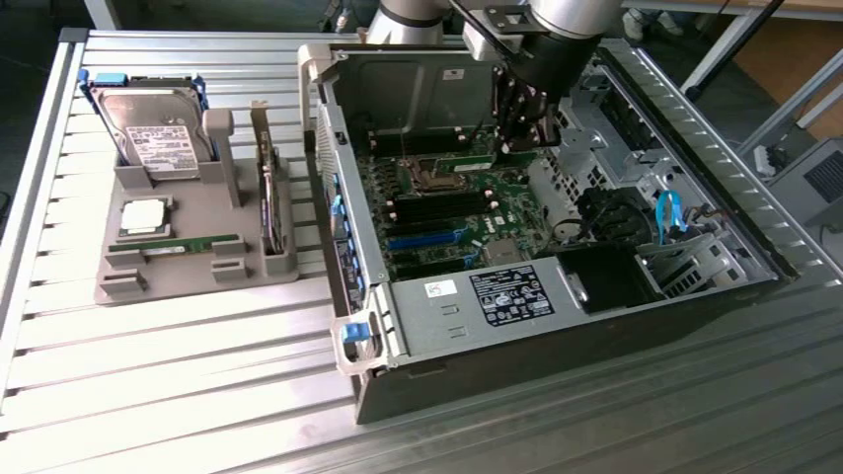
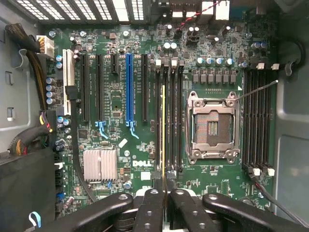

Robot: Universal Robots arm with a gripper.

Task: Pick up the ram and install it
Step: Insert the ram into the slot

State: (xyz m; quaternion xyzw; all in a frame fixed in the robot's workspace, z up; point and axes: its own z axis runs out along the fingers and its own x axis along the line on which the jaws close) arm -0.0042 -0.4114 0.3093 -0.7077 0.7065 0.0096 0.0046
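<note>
The ram [image 2: 163, 128] is sitting edge-on between the jaws, which are closing on it at one end, so in the wrist view it is showing as a thin yellow-green line running straight away from the gripper [image 2: 164, 195]. Its long axis is lying parallel to the black memory slots [image 2: 170, 116] just beside the empty processor socket [image 2: 212, 126], and it is hanging directly over one of them. In the exterior view the gripper [image 1: 516, 138] is reaching down into the open computer case [image 1: 395, 326], above the motherboard [image 1: 461, 212], holding the ram [image 1: 435, 160] lengthwise just above the board.
</note>
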